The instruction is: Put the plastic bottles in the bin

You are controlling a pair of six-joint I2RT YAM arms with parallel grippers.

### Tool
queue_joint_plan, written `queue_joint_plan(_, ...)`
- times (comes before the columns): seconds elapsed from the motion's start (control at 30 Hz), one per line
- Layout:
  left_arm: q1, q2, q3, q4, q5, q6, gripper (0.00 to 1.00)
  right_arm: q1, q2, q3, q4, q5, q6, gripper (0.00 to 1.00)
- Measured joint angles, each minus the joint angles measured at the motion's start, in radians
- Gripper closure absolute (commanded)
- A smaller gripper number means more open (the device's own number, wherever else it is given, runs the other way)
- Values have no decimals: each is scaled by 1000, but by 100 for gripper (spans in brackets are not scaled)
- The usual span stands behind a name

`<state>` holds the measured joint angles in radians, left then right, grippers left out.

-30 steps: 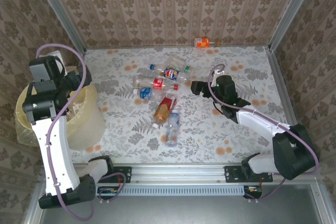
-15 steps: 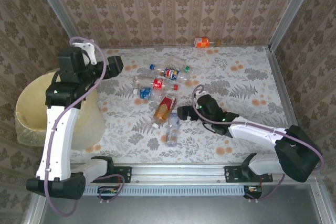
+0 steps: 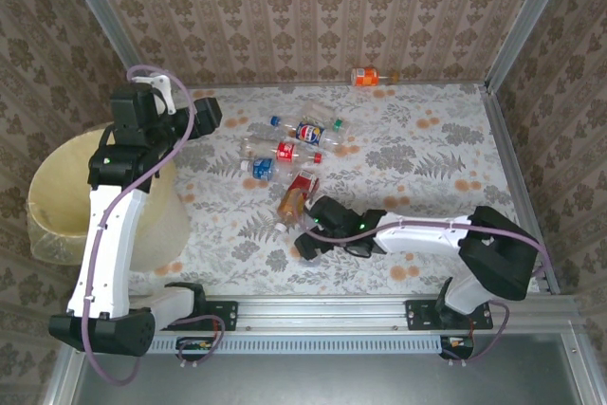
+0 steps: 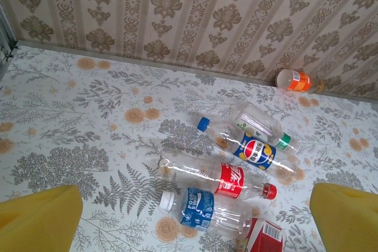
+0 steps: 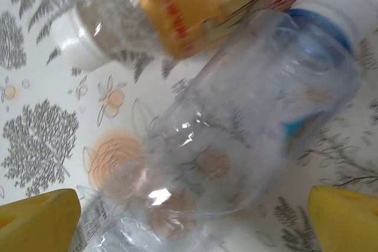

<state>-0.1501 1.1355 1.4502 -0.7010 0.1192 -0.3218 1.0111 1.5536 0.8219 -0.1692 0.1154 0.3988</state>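
R claw (image 5: 192,219) is down low over the clear blue-label bottle (image 5: 248,122), near-centre of the surface (image 3: 427,139). Jaws wide open, nothing held; the yellow fingers (image 5: 35,219) sit either side of the body, no contact afaict. Bottle lies on its side, white cap top-right in wrist view, axis skewed vs the closing line. Amber-label bottle (image 5: 177,4) is touching or just beside it at the cap end (can't tell which), so closing up there risks catching both. Looks empty: thin PET, v light, crushes easily, slick, will prob roll or squirt out if pinched off-centre. I'd grab mid-body, square across the axis, w/ moderate squeeze; neck is stiffer but too near the neighbour. L claw (image 4: 192,216) is up over the far-left of the surface, wide open, empty, facing the rest: Pepsi bottle (image 4: 254,149), red-label bottle (image 4: 227,180), second blue-label bottle (image 4: 204,210), orange bottle (image 4: 293,79) by the back wall. Bin (image 3: 156,225) is at the left edge, well apart from the target.
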Motion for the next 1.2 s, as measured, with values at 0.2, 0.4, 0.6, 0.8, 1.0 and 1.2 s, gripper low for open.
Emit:
queue_joint_plan(0.2, 0, 0, -2, 0, -11, 0, 0, 34, 36, 35, -88, 80, 43, 3)
queue_joint_plan(0.4, 0, 2, -16, 5, -12, 0, 0, 5, 8, -12, -127, 115, 92, 8)
queue_joint_plan(0.6, 0, 12, -18, 10, -12, 0, 0, 3, 5, -50, -162, 118, 123, 13)
queue_joint_plan(0.8, 0, 24, -30, 22, -10, -6, 0, -3, -36, -110, -148, 133, 133, 32)
queue_joint_plan(1.0, -1, 34, -58, 76, 51, -39, 0, -46, -80, -137, -141, 167, 122, 42)
queue_joint_plan(1.2, -48, 35, -130, 177, 97, -76, 0, -165, -177, -154, -52, 194, 101, 48)
